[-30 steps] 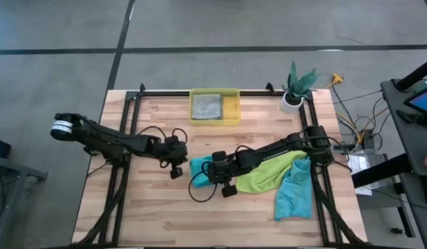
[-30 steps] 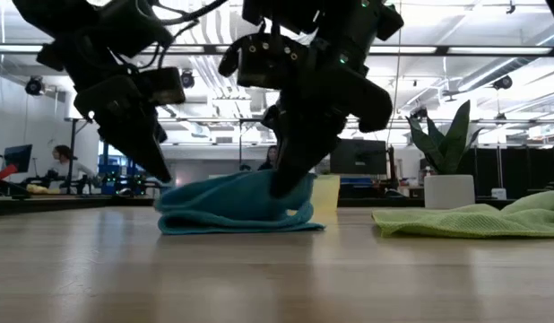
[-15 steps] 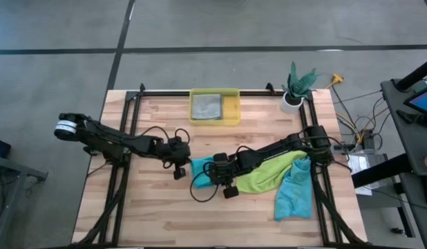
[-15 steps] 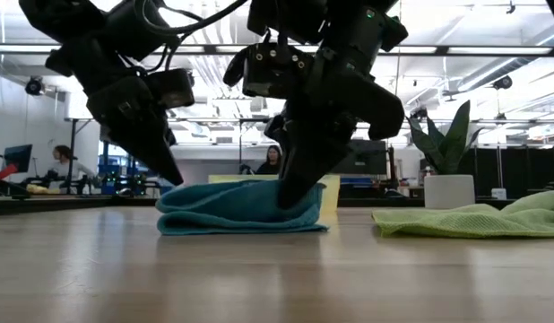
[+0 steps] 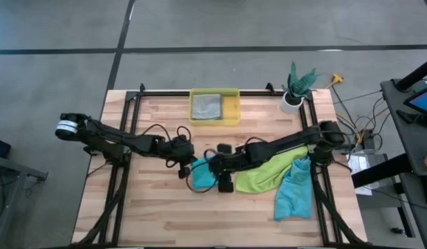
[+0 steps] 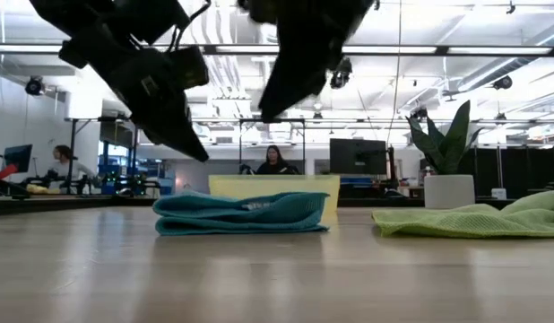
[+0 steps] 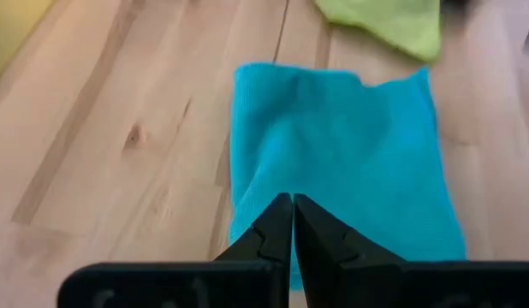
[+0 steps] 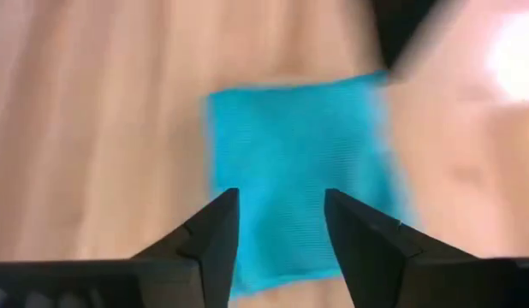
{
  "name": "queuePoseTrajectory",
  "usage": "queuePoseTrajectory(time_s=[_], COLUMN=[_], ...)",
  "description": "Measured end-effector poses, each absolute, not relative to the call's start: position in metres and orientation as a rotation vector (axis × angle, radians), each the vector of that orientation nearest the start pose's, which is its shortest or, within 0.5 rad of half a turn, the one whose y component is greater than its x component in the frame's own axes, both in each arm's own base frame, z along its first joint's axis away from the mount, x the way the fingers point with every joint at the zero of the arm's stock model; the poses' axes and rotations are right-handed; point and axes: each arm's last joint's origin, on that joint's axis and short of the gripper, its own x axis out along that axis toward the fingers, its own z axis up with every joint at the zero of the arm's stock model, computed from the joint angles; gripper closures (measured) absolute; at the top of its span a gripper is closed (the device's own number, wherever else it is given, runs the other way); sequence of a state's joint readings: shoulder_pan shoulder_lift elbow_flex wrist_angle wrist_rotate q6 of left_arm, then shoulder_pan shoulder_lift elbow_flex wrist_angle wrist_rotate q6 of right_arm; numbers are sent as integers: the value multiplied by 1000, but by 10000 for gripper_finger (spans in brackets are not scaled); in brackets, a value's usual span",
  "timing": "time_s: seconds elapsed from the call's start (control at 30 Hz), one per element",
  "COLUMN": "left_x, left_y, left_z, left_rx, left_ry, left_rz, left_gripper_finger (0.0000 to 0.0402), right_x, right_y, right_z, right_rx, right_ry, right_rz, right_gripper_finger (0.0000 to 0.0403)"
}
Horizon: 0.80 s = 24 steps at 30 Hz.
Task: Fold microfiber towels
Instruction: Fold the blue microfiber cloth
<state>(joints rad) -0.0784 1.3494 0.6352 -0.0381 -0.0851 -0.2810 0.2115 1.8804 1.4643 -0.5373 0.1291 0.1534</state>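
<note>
A folded teal towel point(image 5: 202, 173) is seen lying flat on the table point(image 5: 151, 214) just left of the frame's centre. The right hand point(image 8: 277, 224) is held above it with fingers spread, gripping nothing; the left hand point(image 7: 292, 224) is poised at its left edge, pinched shut and empty. This fold is judged unfinished. The lime green towel point(image 5: 265, 174) and the second teal towel point(image 5: 294, 190), lower right, remain rumpled; the folded teal towel must be grasped next. A grey towel point(image 5: 206, 106) is seen in the yellow bin point(image 5: 234, 111).
</note>
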Motion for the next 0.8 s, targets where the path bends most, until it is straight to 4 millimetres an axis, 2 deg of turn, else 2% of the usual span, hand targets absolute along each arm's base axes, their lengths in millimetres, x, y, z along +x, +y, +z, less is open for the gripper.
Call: queuePoseTrajectory(time_s=[0.07,0.13,0.3,0.47,0.57,0.67,0.8], left_x=[260,266,279,281,278,277,276], left_y=[-18,-18,-20,-20,-21,-22,-23], left_z=[172,164,154,148,144,143,143], left_rx=[-204,-204,-205,-249,-281,-280,-280], left_ry=[759,765,784,803,826,826,831], left_rz=[115,116,112,124,128,122,121], left_gripper_finger=[401,401,401,401,401,401,402], right_x=[390,389,394,395,398,404,409], right_y=[76,67,41,19,7,1,0], right_z=[241,238,195,164,154,153,138], right_rx=[-19,2,185,198,190,179,188], right_ry=[904,890,914,971,967,914,922], right_rz=[-119,-182,-81,-103,-109,-99,-79], right_gripper_finger=[228,232,260,305,347,385,393])
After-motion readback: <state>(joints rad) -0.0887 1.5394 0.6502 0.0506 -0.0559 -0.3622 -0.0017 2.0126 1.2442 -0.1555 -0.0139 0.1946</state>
